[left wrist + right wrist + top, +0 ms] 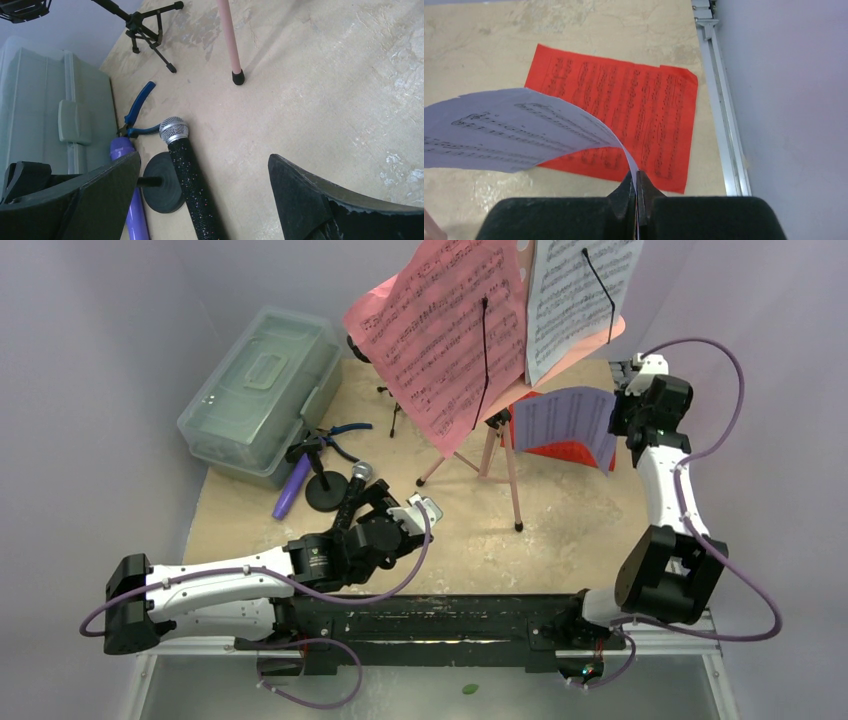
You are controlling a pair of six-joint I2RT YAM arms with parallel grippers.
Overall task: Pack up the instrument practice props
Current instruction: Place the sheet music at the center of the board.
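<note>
The pink music rack (497,450) stands at the table's middle back, carrying a pink page (445,340) and a white page (580,300). My right gripper (637,184) is shut on the edge of a lilac page (509,132), which curls above a red page (624,115) lying flat. To the left, my left gripper (205,157) hangs open over a black-silver microphone (186,170) that lies beside a round black stand base (161,192) and a purple microphone (134,220). A black mic tripod (150,31) stands farther back.
A clear greenish case (260,390) sits closed at the back left. Blue-handled pliers (136,110) lie between it and the microphones. One pink rack leg (231,45) stands ahead of the left gripper. A metal rail (719,100) runs along the table's right edge.
</note>
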